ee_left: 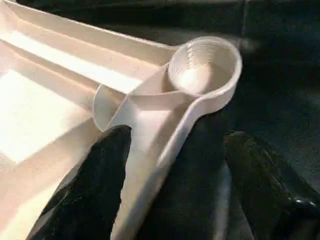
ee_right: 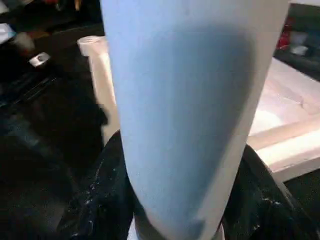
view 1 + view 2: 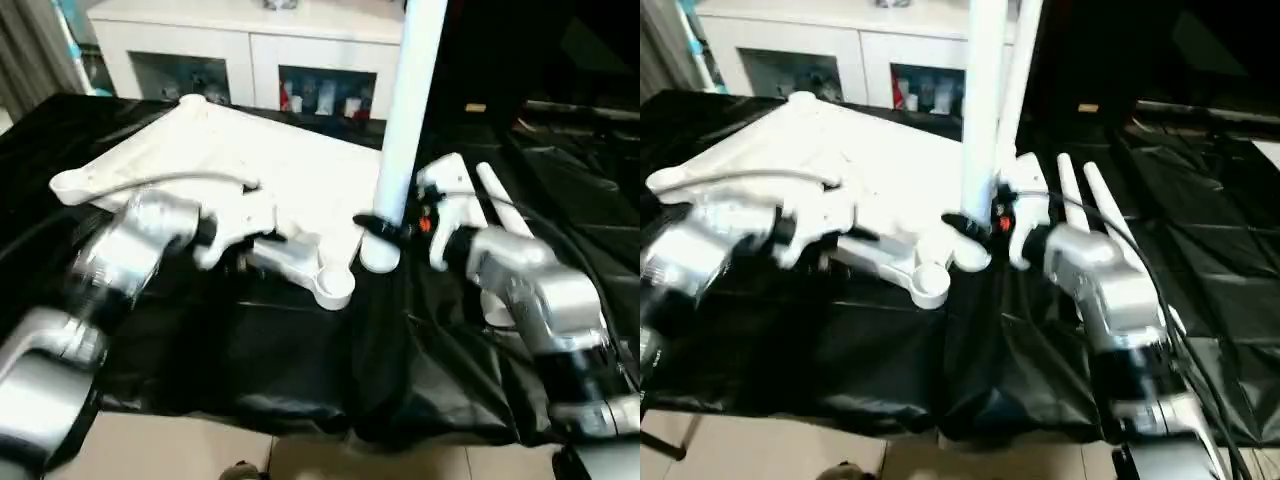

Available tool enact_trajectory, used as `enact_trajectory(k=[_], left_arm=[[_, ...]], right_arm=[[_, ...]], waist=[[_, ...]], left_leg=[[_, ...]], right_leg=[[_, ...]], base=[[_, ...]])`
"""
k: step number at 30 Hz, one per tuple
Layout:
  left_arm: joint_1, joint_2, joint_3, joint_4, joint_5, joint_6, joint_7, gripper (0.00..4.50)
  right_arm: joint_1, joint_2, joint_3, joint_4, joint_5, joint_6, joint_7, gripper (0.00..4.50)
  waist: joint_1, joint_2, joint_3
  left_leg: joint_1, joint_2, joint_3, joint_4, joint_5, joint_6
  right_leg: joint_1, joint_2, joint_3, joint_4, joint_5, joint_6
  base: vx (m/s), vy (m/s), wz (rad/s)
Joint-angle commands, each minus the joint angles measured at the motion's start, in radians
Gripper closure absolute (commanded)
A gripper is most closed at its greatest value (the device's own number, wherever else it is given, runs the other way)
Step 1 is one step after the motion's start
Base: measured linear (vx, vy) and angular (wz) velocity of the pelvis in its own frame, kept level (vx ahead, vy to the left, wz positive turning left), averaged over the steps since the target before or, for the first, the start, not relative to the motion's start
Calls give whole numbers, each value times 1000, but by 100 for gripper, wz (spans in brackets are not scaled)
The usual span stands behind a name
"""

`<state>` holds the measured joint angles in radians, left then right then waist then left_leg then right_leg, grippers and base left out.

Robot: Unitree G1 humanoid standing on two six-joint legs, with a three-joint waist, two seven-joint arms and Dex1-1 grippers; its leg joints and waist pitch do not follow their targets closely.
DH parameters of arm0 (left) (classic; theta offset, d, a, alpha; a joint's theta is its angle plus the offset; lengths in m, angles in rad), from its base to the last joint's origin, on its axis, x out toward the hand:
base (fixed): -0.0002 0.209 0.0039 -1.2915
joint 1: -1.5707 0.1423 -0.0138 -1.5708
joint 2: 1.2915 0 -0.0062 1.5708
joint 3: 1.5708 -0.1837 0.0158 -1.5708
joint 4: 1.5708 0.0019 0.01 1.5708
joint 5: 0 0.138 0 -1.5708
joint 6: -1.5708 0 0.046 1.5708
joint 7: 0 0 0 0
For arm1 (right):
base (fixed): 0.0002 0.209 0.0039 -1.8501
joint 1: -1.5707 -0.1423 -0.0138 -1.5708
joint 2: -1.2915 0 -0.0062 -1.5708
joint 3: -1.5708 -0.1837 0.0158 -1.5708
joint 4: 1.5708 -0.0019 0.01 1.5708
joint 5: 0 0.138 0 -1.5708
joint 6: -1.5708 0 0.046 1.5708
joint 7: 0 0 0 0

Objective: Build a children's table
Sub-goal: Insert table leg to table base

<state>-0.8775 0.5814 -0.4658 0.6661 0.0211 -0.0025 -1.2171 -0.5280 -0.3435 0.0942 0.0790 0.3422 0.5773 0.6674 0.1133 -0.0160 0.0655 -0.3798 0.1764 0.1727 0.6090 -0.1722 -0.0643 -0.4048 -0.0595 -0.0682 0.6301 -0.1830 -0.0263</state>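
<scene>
Grippers work at the near edge of a table draped in black cloth. The left gripper stands with its two black fingers spread well apart on either side of the rim of the white tabletop, which lies ribbed side up; nothing is clamped between them. Just past the fingers sits the tabletop's near round corner socket (empty, at the cloth's front). The right gripper is closed around a white tube leg, held upright with its lower end just beside that socket, a little to its right. Further legs lie on the cloth behind the right wrist. Beyond the tabletop stands a white cabinet with glass doors.
</scene>
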Motion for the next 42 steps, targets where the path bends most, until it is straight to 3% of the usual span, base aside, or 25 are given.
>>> enact_trajectory(k=[1,4,6,9,10,11,13,20,24,27,32,34,37,41,42], left_arm=[[-22,-27,-52,81,65,-62,24,142],[-56,-63,-85,196,132,-118,96,152],[-56,-63,-85,196,132,-118,96,184],[-74,-95,-104,280,172,-153,135,191],[-95,-129,-127,374,228,-196,201,196],[-101,-138,-135,400,246,-212,225,225],[-116,-157,-145,451,273,-227,283,230],[-133,-193,-155,546,316,-262,343,294],[-150,-210,-161,596,356,-292,350,311],[-158,-219,-169,620,377,-303,328,328],[-170,-228,-160,638,371,-238,151,358],[-172,-241,-111,641,323,-163,58,371],[-163,-247,-77,631,284,-151,9,386],[-130,-269,4,605,216,-91,46,410],[-113,-272,24,591,206,-59,59,410]], right_arm=[[4,-12,1,-31,-3,-16,11,262],[13,-12,2,-36,-5,-20,7,262],[13,-12,2,-36,-5,-20,7,262],[22,-15,3,-44,-4,-19,6,262],[30,-16,2,-51,-9,-20,8,262],[32,-15,1,-52,-11,-20,8,262],[35,-15,2,-57,-13,-19,7,262],[43,-23,9,-65,-17,-21,13,262],[39,-25,12,-63,-22,-24,16,262],[36,-27,15,-61,-26,-27,19,262],[43,-32,18,-69,-37,-36,19,262],[46,-28,10,-64,-44,-41,8,262],[47,-21,1,-58,-47,-41,-6,262],[44,0,-15,-34,-53,-38,-50,262],[40,9,-23,-23,-54,-25,-72,262]], waist=[[-1,19,-81],[2,23,-85],[0,20,-87],[0,21,-85],[0,24,-83],[2,21,-86],[2,20,-86],[4,17,-85],[2,15,-81],[2,20,-80],[0,19,-82],[0,19,-83],[1,21,-85],[1,13,-83],[1,16,-83]], left_leg=[[19,48,-20,-72,-196,-37],[19,50,-23,-70,-189,-36],[18,50,-24,-70,-182,-33],[21,50,-22,-68,-190,-26],[19,48,-21,-68,-194,-21],[20,49,-23,-67,-195,-21],[20,51,-24,-68,-186,-16],[20,51,-24,-68,-184,-4],[22,49,-23,-68,-206,0],[25,52,-26,-71,-222,-6],[24,50,-24,-70,-200,-2],[23,48,-22,-68,-188,7],[22,47,-21,-68,-180,19],[24,49,-20,-69,-192,27],[25,50,-20,-69,-195,26]], right_leg=[[62,-89,57,-70,-112,-184],[66,-93,57,-68,-107,-186],[68,-93,56,-65,-89,-193],[66,-92,56,-68,-81,-208],[64,-87,56,-73,-88,-205],[69,-91,56,-70,-85,-202],[68,-92,56,-69,-79,-206],[70,-94,56,-72,-80,-214],[69,-95,56,-81,-146,-202],[68,-97,57,-83,-176,-197],[70,-97,58,-82,-147,-208],[71,-98,57,-79,-123,-226],[73,-98,56,-81,-126,-233],[70,-98,53,-83,-156,-237],[70,-98,53,-83,-166,-235]], base=[[0,0,0],[0,0,0],[0,0,0],[0,0,0],[0,0,0],[0,0,0],[0,0,0],[0,0,0],[0,0,0],[0,0,0],[0,0,0],[0,0,0],[0,0,0],[0,0,0],[0,0,0]])
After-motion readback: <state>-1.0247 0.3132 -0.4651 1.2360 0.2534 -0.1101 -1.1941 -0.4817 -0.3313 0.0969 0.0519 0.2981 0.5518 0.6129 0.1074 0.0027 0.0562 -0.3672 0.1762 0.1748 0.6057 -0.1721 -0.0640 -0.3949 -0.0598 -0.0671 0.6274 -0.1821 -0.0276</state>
